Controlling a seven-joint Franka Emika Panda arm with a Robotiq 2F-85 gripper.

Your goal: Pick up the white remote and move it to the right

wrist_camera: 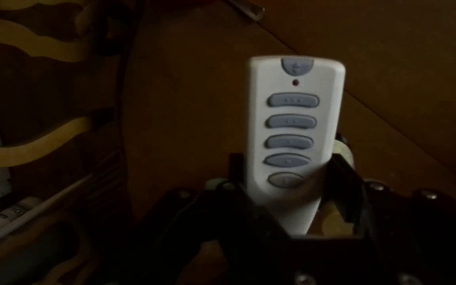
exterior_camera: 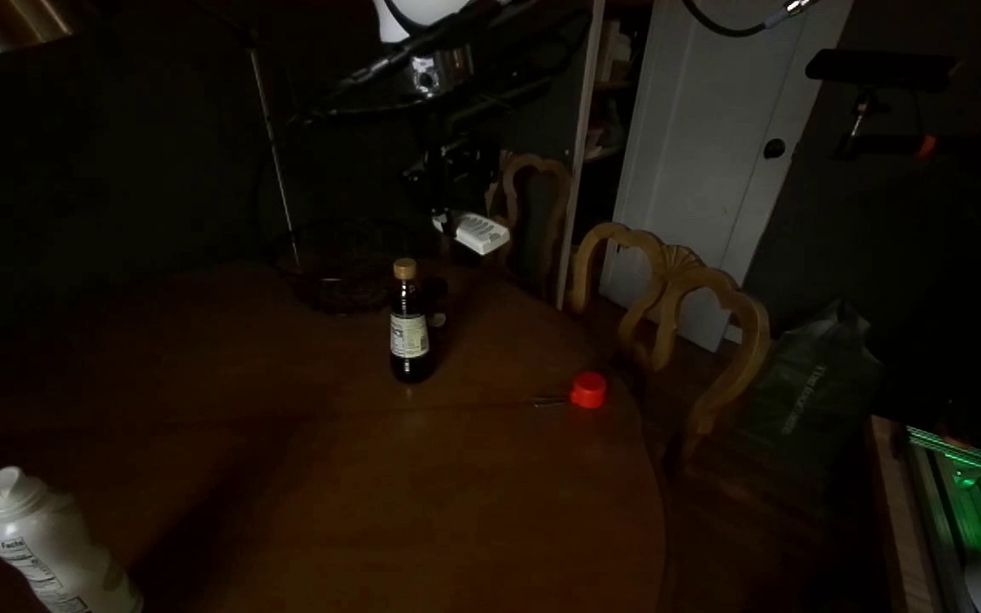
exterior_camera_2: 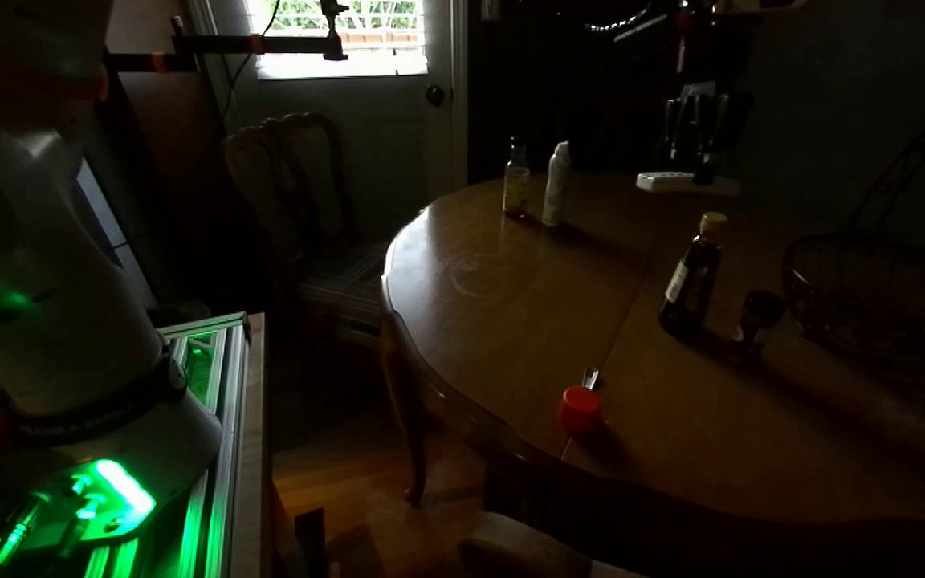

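Above the worktop (exterior_camera_2: pixel 503 281), the white remote (wrist_camera: pixel 291 132) is held in the air by the end effector (wrist_camera: pixel 289 174). Its two fingers (wrist_camera: pixel 344 186) are clamped on the remote, one at each long side, and the end with a half-round button is free of them. In the wrist view one can see its face, with six grey buttons (wrist_camera: pixel 293 100) in a row and a small dark spot between the two uppermost ones. Both exterior views show the remote apart from the surface below.

On the worktop stands a dark bottle (exterior_camera: pixel 410 336), upright, with a tan cap and a pale label. Just beside it is a small dark container (exterior_camera_2: pixel 755 317), of which the details are too dim to tell. Near the edge there is a round red piece (exterior_camera: pixel 590 390), and touching it or just beside it a thin metal piece (exterior_camera_2: pixel 589 377); which of the two, I cannot tell. Well apart from these, a white can (exterior_camera_2: pixel 556 189) stands upright, near another bottle (exterior_camera_2: pixel 516 189) with a pale label. A wire basket (exterior_camera_2: pixel 872 321) is also on the worktop, very dark and hard to see. Wooden chairs (exterior_camera: pixel 679 258) stand at the edge of the worktop.
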